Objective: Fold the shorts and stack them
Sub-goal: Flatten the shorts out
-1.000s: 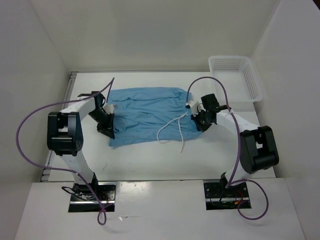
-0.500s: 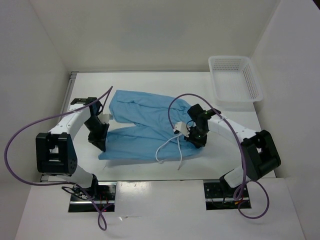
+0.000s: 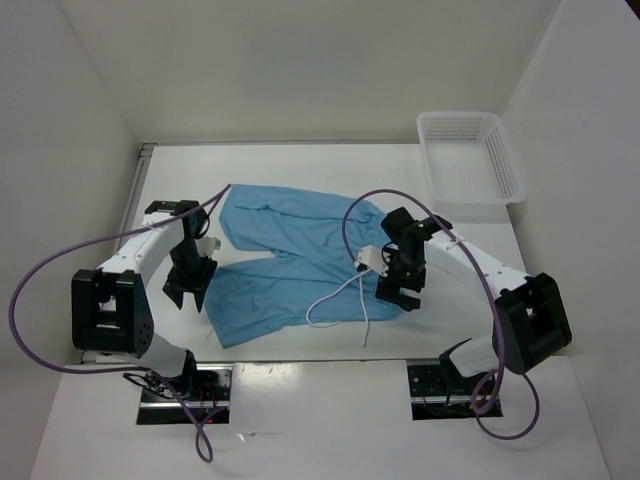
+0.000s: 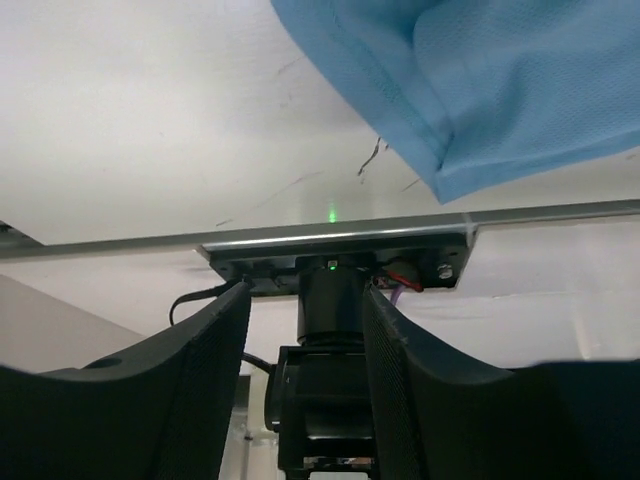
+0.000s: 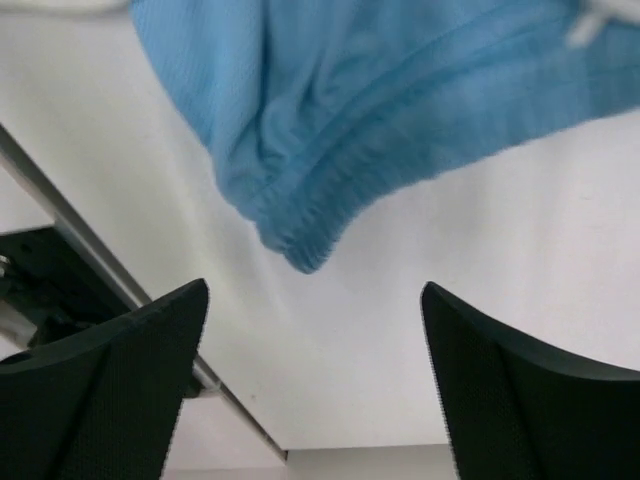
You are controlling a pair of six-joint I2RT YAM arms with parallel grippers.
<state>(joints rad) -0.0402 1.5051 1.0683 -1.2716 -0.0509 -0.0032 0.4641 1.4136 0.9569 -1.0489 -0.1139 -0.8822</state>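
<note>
Shorts (image 3: 290,255) lie mid-table (image 3: 450,230), long axis left-right: waistband right, legs splayed far-left and near-left. Drawstring (image 3: 335,300) trails toward the near edge. Left gripper (image 3: 187,295) spread, empty, beside near leg. Right gripper (image 3: 400,295) wide apart, empty, at waistband.

Item: one pair of shorts (image 3: 285,262), light sky-blue soft fabric. Lying spread and rumpled on the table (image 3: 300,165) before me, legs splayed to my left. Gathered waistband (image 5: 300,240) to my right. White drawstring (image 3: 338,300) trailing loose toward me.
</note>
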